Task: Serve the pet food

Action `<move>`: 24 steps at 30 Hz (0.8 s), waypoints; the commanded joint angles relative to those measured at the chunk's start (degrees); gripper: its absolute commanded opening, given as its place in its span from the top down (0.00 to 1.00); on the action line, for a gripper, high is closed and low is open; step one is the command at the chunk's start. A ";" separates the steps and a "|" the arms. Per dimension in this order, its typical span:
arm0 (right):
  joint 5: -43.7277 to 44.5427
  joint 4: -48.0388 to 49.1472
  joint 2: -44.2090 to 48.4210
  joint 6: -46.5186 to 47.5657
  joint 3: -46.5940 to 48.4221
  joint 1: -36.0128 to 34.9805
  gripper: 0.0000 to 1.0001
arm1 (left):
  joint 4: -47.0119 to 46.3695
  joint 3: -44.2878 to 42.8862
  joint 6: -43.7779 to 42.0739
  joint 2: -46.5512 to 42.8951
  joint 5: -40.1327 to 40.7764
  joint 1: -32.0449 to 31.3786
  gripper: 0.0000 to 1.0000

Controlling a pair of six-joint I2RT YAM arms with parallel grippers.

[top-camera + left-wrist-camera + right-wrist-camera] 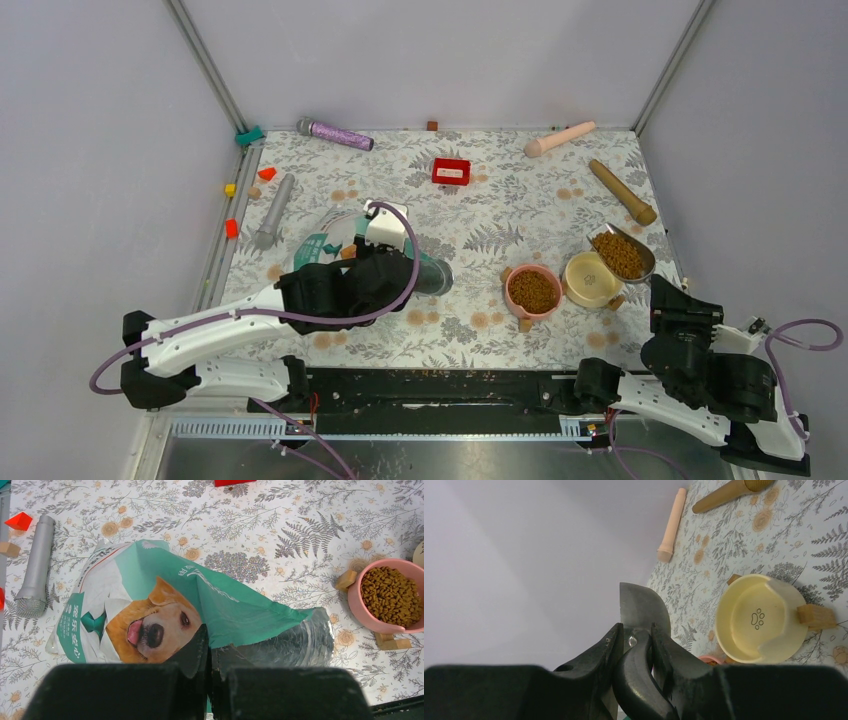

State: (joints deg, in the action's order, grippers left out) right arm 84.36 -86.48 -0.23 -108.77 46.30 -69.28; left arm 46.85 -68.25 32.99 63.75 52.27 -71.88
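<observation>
**Kibble in the pink bowl and in the scoop; yellow bowl bare**

The pet food (533, 291) fills the pink bowl (361, 611), which stands near the middle of the flowered table (480, 210). A small wooden block (346, 579) touches the bowl's far side and another sits at its near side. More of the brown pellets lie heaped in the grey metal scoop (622, 255), just beside the yellow bowl (744, 630) on its far right. That bowl touches the pink one and holds nothing but the paw print on its floor.

The right gripper (636, 632) has its fingers clamped on the scoop's rounded handle. The scoop hangs well above the table.

The teal-and-white bag (150, 595) with the golden dog's face lies on its side left of the bowls. Its silver-lined mouth points towards the pink bowl but stays apart from it. The left gripper (209, 655) sits at the bag's near edge with its fingers pressed together, and a sliver of teal foil shows between them.

A grey toy microphone (35, 565) lies left of the bag. A purple one (335, 133), a pale pink one (558, 139) and a wooden one (622, 192) lie towards the far edge of the table. A red box (451, 171) sits between them.
</observation>
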 commanded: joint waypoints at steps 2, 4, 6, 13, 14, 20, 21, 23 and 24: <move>2.60 -6.52 -2.09 -9.34 0.72 0.22 1.00 | -3.67 -2.33 0.51 -0.48 1.87 0.77 1.00; 2.81 -6.20 -5.23 -11.38 0.93 0.15 1.00 | -3.69 -2.35 0.54 -0.34 1.34 0.77 1.00; 2.98 -5.05 -8.70 -11.89 1.55 0.19 1.00 | -3.69 -2.41 0.44 -0.08 0.85 0.77 1.00; 4.18 1.70 -19.40 -10.12 3.56 0.15 1.00 | -3.70 -2.40 0.66 -0.50 -0.21 0.77 1.00; 4.58 3.57 -20.63 -9.05 3.80 0.19 1.00 | -3.70 -2.41 0.74 -0.55 -0.36 0.77 1.00; 6.43 8.04 -27.61 -7.88 6.17 0.19 1.00 | -3.70 -2.48 0.90 -0.76 -1.19 0.77 1.00; 6.72 8.96 -28.51 -7.87 6.21 0.22 1.00 | -3.69 -2.45 0.97 -0.80 -1.26 0.77 1.00; 6.76 10.83 -30.48 -7.53 6.72 0.24 1.00 | -3.70 -2.39 0.98 -0.82 -1.33 0.77 1.00; 7.01 11.75 -31.51 -7.26 7.00 0.34 1.00 | -3.67 -2.41 1.02 -0.82 -1.39 0.77 1.00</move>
State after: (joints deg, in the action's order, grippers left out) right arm 84.99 -80.12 -28.10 -114.50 50.61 -69.28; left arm 46.78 -68.25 33.10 63.92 49.93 -71.59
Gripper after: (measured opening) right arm 0.320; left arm 0.009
